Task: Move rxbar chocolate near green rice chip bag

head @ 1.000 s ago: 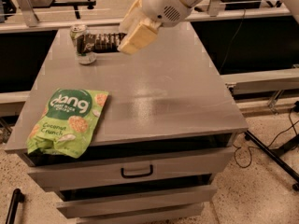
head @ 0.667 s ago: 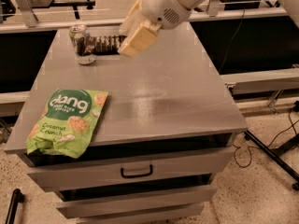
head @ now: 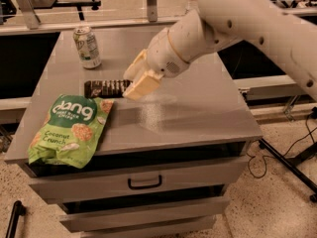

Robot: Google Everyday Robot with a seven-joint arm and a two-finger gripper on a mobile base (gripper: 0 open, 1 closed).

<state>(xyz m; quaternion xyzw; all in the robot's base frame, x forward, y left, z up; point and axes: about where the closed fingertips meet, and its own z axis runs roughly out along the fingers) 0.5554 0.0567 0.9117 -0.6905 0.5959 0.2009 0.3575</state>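
The rxbar chocolate (head: 105, 88), a dark flat bar, lies lengthwise just above the top edge of the green rice chip bag (head: 68, 131), close to it. The bag lies flat at the front left of the grey cabinet top. My gripper (head: 138, 85), with cream-coloured fingers, is at the bar's right end and shut on it. That end of the bar is hidden under the fingers. I cannot tell whether the bar rests on the surface or hangs just above it.
A green-and-white drink can (head: 87, 46) stands upright at the back left of the cabinet top (head: 208, 108). The cabinet has drawers below with a dark handle (head: 144, 182). Cables and a stand leg lie on the floor at the right (head: 287, 157).
The gripper has carried the rxbar chocolate from beside the can toward the front, down to just above the chip bag. The can and the bag have not moved.
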